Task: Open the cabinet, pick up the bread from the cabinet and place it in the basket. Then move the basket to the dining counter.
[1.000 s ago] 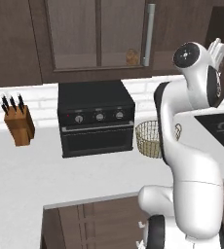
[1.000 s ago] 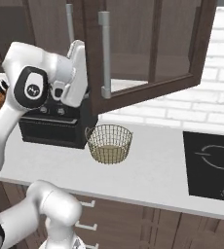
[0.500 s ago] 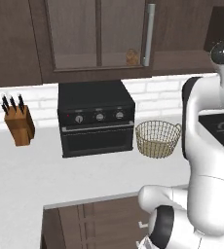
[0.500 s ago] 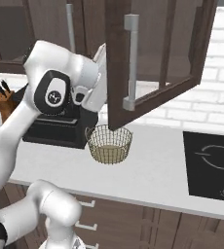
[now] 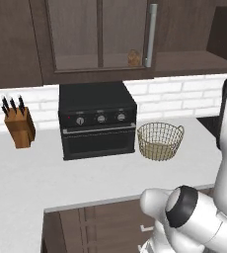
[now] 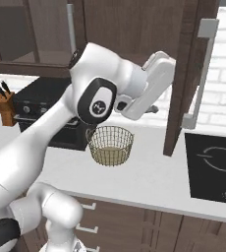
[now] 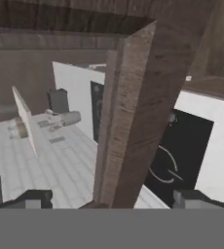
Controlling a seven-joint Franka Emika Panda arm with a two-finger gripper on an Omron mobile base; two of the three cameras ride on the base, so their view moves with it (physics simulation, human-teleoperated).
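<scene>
Likely the bread (image 5: 133, 57) is light and crushable; we'd pinch its middle gently, claw (image 7: 109, 200) spread wide beside the cabinet door (image 6: 189, 74).

On the white desk (image 5: 46, 178) there stood one black box-shaped oven (image 5: 97, 120) with three round knobs (image 5: 100, 118) on its front, one round tan open-weave basket (image 5: 159, 141), and one wooden knife block (image 5: 21, 126) holding several black-handled knives. Behind the glass of the dark brown wooden wall cabinet (image 5: 100, 39) lay one small golden-brown piece of bread (image 5: 133, 57), and one black cooktop (image 6: 214, 166) sat in the worktop.
</scene>
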